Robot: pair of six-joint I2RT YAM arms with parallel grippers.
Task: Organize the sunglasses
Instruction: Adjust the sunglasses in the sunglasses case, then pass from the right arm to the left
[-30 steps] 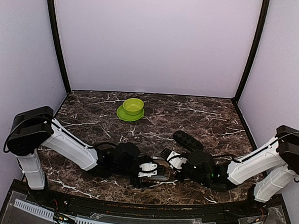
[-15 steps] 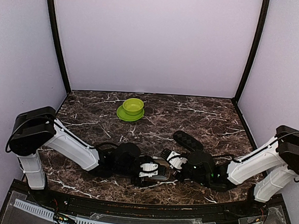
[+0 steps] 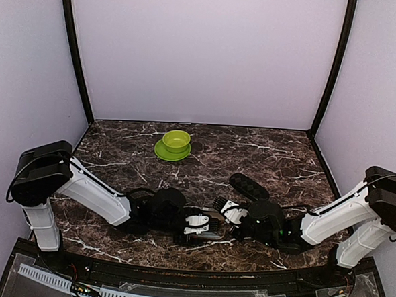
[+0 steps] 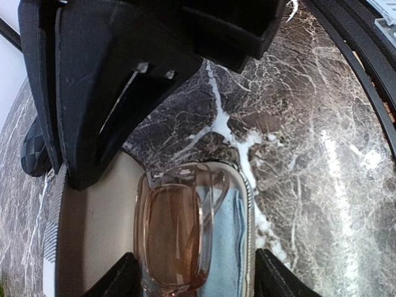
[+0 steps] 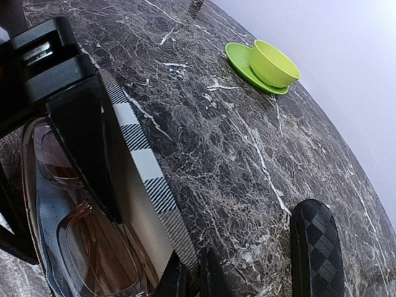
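Dark marble-look counter (image 4: 322, 124), polished and glossy, white-veined; translucent reddish-brown plastic sunglasses (image 4: 176, 238), smooth and shiny; open striped-edged case (image 5: 145, 167), woven-looking striped trim, smooth matt beige lining; pale blue cloth (image 4: 228, 247) inside it, soft, matt; black oblong case (image 5: 318, 247), matt, diamond-embossed; lime-green bowl (image 5: 273, 62) and lime-green saucer (image 5: 238, 54), smooth, semi-gloss.

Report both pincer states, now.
Left pincer: open, gripping nothing.
Right pincer: closed on the rim of the black-and-white striped glasses case.
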